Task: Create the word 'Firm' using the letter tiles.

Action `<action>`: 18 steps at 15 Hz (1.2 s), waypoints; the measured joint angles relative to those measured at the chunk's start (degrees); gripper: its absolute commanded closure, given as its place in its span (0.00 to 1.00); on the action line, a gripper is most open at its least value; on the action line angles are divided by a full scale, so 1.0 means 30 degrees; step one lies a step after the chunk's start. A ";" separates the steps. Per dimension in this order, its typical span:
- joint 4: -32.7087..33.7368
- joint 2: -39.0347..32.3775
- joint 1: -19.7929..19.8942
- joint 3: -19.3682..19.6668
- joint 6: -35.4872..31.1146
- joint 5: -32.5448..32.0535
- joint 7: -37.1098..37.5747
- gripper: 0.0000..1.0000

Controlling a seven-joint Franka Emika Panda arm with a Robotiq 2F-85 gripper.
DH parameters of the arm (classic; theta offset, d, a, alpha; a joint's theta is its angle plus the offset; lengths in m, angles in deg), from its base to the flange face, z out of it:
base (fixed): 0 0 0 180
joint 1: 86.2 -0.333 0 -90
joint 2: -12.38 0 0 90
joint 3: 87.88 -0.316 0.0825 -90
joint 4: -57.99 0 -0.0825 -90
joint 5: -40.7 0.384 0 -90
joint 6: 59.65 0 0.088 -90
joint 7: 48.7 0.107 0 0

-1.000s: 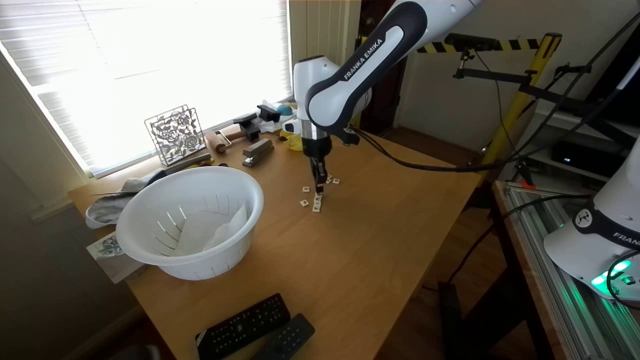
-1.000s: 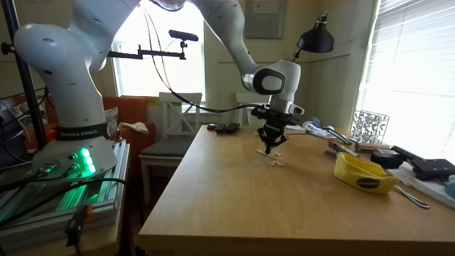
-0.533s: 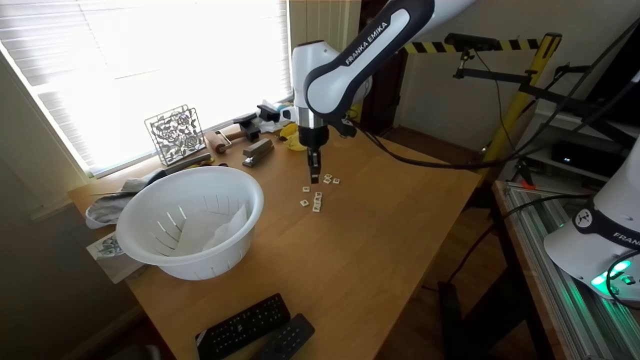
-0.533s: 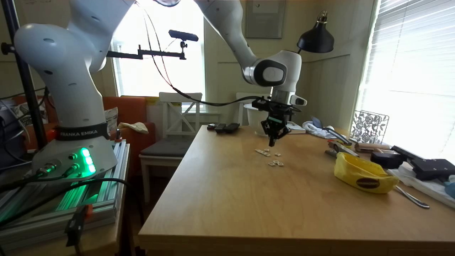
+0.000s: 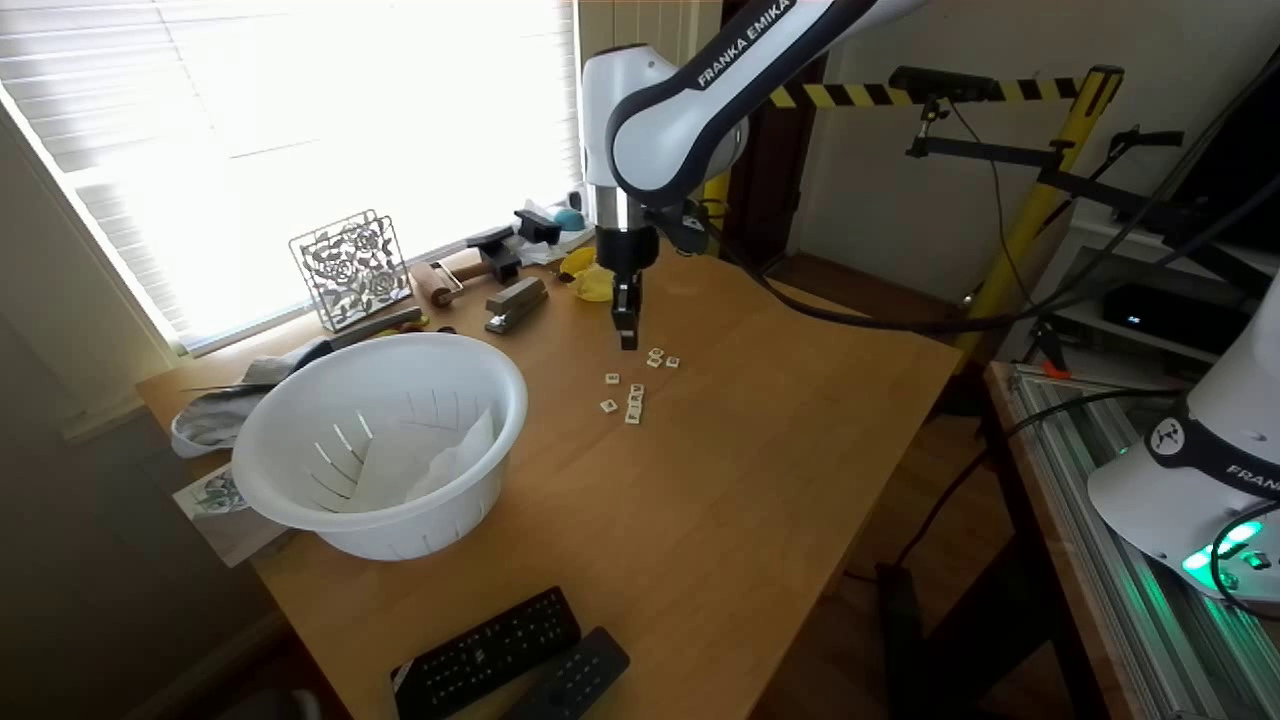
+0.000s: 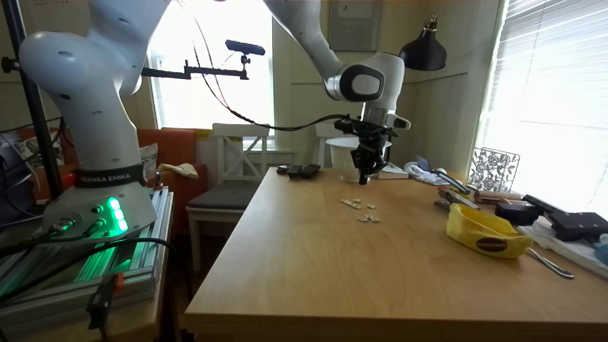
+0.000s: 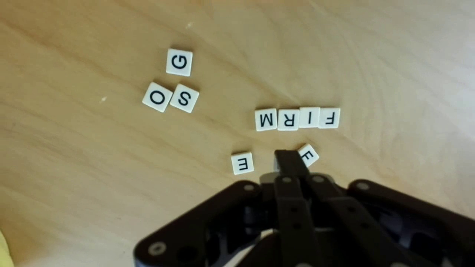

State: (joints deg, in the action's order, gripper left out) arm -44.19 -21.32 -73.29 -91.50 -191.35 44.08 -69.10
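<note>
Letter tiles are on the table, four in a tight row spelling FIRM, just upside down in the wrist view. O tile and S tile look to be touching, with the G tile right beside them and the E tile nearer the row. Gripper is closed up, hanging above the table.

Below the end effector, the wooden counter carries white letter tiles, four in a close row reading FIRM, others scattered near. In an exterior view, a slotted white bowl and black remotes sit camera-side of the end effector, a stapler and yellow pouch behind it.
</note>
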 measured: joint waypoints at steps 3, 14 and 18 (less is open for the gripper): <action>-0.0396 0.0707 -0.0284 0.0147 0.0316 0.0006 0.1275 0.46; -0.1916 0.2506 -0.1314 0.0826 0.0784 0.0005 0.3611 0.44; -0.1830 0.2249 -0.1431 0.0846 0.0782 -0.0046 0.3387 0.74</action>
State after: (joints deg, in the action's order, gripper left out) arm -49.68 -14.57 -77.58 -88.96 -189.00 43.94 -58.94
